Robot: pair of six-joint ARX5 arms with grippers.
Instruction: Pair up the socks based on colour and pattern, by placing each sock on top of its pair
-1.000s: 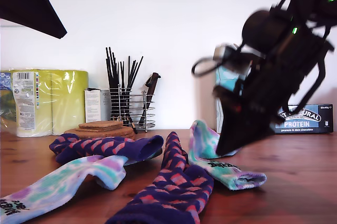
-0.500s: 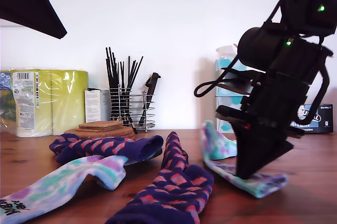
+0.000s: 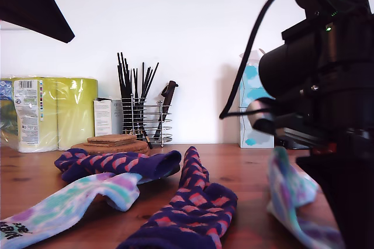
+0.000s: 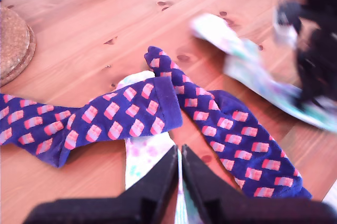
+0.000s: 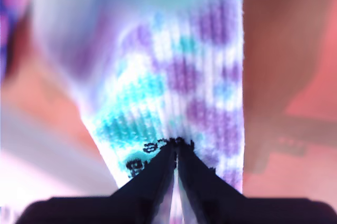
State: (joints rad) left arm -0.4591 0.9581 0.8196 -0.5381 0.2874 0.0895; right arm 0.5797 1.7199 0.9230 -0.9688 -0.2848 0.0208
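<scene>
- One tie-dye sock is pinched at its lettered cuff between the closed jaws of my second gripper; in the exterior view that tie-dye sock hangs down to the wooden table at the view's right, under the big black arm.
- A second tie-dye sock lies flat at the exterior view's lower left, its far end under a navy sock with pink blocks.
- The other navy sock with pink blocks lies in the middle, just beside the first, running toward the camera.
- My first gripper hovers over the pale sock and the two navy ones, its jaws almost together with only a thin slit between them, holding nothing.
- At the back stand yellow-wrapped paper rolls, a wire holder of black sticks, cork coasters and a tissue box.
</scene>
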